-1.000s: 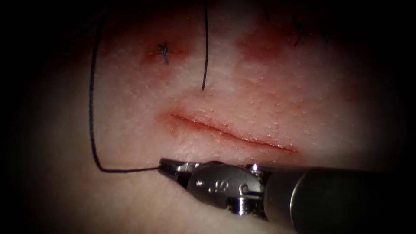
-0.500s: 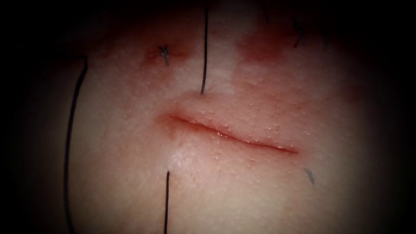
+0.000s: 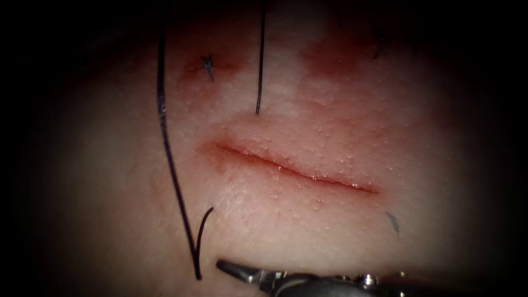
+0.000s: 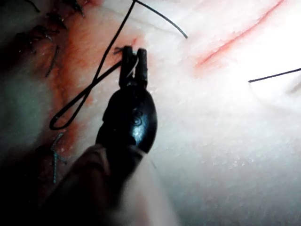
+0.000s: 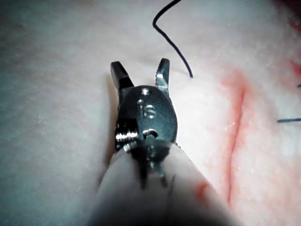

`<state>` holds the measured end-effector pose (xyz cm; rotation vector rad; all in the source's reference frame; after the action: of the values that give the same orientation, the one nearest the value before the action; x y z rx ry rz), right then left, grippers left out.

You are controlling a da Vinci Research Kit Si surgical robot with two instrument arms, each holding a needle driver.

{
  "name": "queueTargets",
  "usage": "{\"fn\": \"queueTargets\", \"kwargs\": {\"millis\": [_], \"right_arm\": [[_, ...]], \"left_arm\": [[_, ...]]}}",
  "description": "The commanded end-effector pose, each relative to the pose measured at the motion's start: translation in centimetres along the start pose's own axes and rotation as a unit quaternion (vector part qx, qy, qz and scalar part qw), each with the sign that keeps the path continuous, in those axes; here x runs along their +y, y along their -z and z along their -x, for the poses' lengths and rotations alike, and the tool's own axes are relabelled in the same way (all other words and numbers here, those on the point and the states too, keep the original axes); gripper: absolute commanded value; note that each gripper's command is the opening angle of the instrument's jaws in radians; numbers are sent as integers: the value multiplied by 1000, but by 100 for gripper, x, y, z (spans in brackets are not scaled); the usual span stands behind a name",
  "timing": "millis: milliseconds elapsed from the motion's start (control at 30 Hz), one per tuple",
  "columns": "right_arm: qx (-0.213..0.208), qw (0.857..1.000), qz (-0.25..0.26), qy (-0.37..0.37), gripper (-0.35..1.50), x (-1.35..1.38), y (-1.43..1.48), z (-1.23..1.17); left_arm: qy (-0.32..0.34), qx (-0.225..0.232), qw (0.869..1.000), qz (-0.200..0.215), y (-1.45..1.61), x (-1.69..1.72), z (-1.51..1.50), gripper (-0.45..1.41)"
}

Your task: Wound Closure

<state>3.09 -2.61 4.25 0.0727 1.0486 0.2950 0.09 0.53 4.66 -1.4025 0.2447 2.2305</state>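
On the endoscope view's left, the thread (image 3: 168, 148) runs down from the dark upper edge, folds into a sharp V near the bottom and climbs back in a short hook to where it enters the skin below the cut's left tip. Another strand comes straight down from above and ends in the tissue (image 3: 341, 231) just above the cut (image 3: 297, 173). The cut lies open, a thin slanting red line with pink, swollen edges and red fluid (image 3: 330, 60) staining the skin above it. A small dark stitch (image 3: 208, 66) sits above the cut to the left.

At the bottom edge, the right arm's tool (image 3: 231, 269) comes in from the right, its tip pointing left toward the thread's fold, close to it but apart from it. The right wrist view settles what the endoscope leaves unclear: the right tool's (image 5: 140, 73) jaws stand wide apart with nothing between them, and the thread runs into the tissue beyond.

The left wrist view gives the left arm's tool (image 4: 133, 59), its jaws closed together on the thread, which forms a long loop trailing away over a red-stained strip of tissue beside older dark stitches.

I cannot make out the needle anywhere.
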Motion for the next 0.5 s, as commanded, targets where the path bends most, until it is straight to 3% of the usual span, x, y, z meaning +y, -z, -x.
{"fn": "queueTargets", "kwargs": {"millis": [33, 167, 433, 467, 500], "right_arm": [[-2, 1000, 6, 4, 130, 9, -16, 8], [-5, 1000, 20, 18, 132, 31, -47, 28], [-17, 999, 38, 25, 132, 46, -87, 50], [-18, 999, 39, 25, 128, 47, -89, 51], [-18, 999, 40, 25, 101, 49, -93, 53]], "left_arm": [[0, 0, 1000, 1, -7, 4, 5, -45], [0, 0, 1000, 1, -6, 4, 5, -45], [0, 0, 1000, 1, -6, 4, 5, -45], [0, 0, 1000, 1, -6, 4, 5, -45], [0, 0, 1000, 1, -6, 3, 5, -45]]}}
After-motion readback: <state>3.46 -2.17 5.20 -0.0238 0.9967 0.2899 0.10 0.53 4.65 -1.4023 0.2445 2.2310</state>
